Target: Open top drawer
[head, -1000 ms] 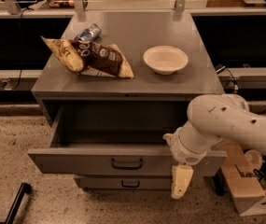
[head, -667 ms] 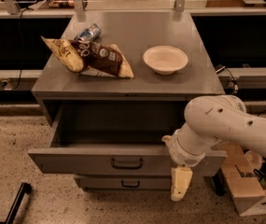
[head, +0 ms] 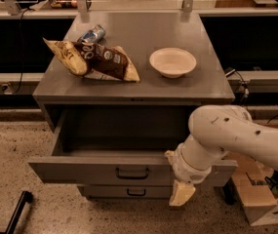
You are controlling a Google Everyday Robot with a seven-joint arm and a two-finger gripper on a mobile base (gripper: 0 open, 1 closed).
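The top drawer [head: 89, 170] stands pulled well out from the grey metal cabinet, its deep grey box open and bare inside. Its flat front carries a small black bracket handle [head: 132, 173] at the centre. My gripper [head: 181, 193] hangs at the end of the white arm [head: 226, 135], in front of the drawer front's right part, to the right of the handle and a little below it. It points down toward the floor and holds nothing that shows. A narrower drawer [head: 124, 192] with a like handle sits shut just below.
On the cabinet top [head: 187, 89] lie a brown and yellow snack bag [head: 97, 60], a can [head: 92, 34] and a white bowl [head: 172, 61]. A cardboard box [head: 258, 199] stands on the floor at the right. A black bar [head: 16, 213] lies at the lower left.
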